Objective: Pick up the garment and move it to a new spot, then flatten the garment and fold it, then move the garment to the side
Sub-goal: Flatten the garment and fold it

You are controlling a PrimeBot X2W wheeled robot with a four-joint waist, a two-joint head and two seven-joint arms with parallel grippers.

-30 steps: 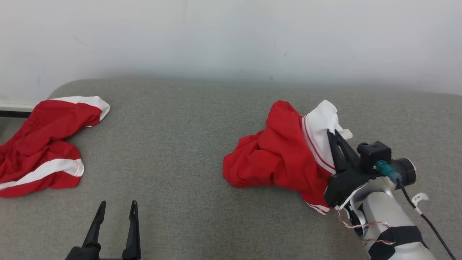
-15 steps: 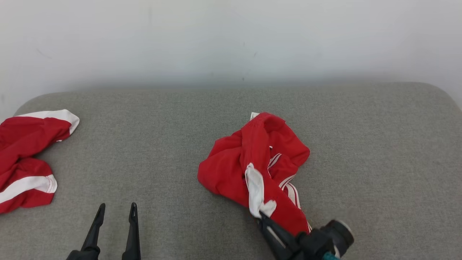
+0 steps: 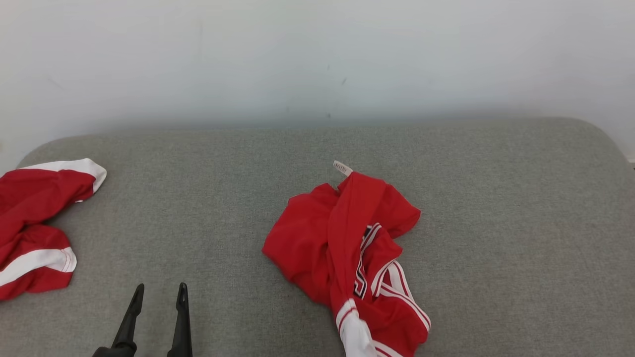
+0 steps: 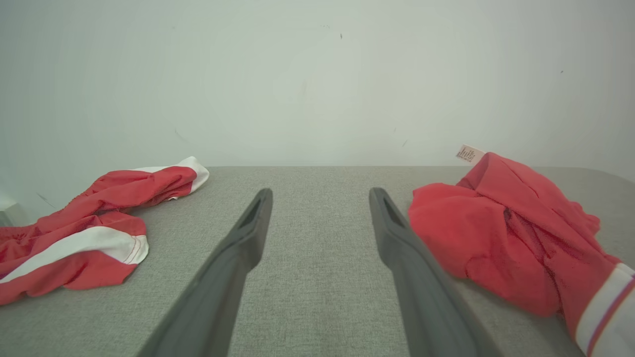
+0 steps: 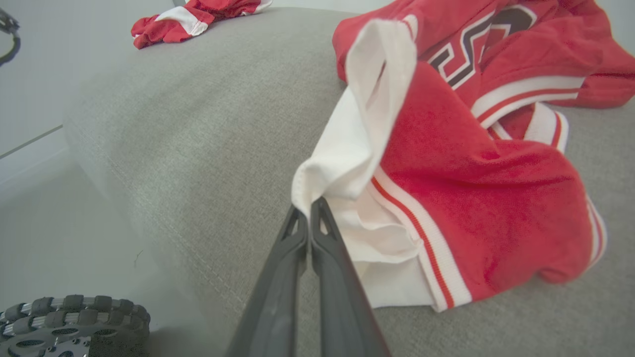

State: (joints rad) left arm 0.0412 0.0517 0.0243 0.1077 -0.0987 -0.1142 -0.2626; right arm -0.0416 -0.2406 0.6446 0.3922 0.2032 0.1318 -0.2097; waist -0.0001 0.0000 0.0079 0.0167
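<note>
The garment (image 3: 342, 238) is a red jersey with white trim, crumpled at the middle of the grey cushion (image 3: 208, 198), with one white-edged end drawn to the front edge. In the right wrist view my right gripper (image 5: 308, 206) is shut on the white hem of the garment (image 5: 471, 183), pinching a fold at its fingertips. My left gripper (image 3: 161, 287) stands open, raised, at the front left, with nothing between its fingers. In the left wrist view the left gripper (image 4: 320, 193) points between the two cloths, with the garment (image 4: 496, 233) just right of its right finger.
A second red and white garment (image 3: 34, 218) lies bunched at the cushion's left end, also seen as the second garment (image 4: 99, 228) and the second garment (image 5: 193, 15). A pale wall backs the cushion. A wheel (image 5: 74, 322) shows on the floor below the front edge.
The right gripper has dragged the garment's white hem toward the front edge and has left the bottom of the head view. The head camera has shifted. The left gripper has not moved.
</note>
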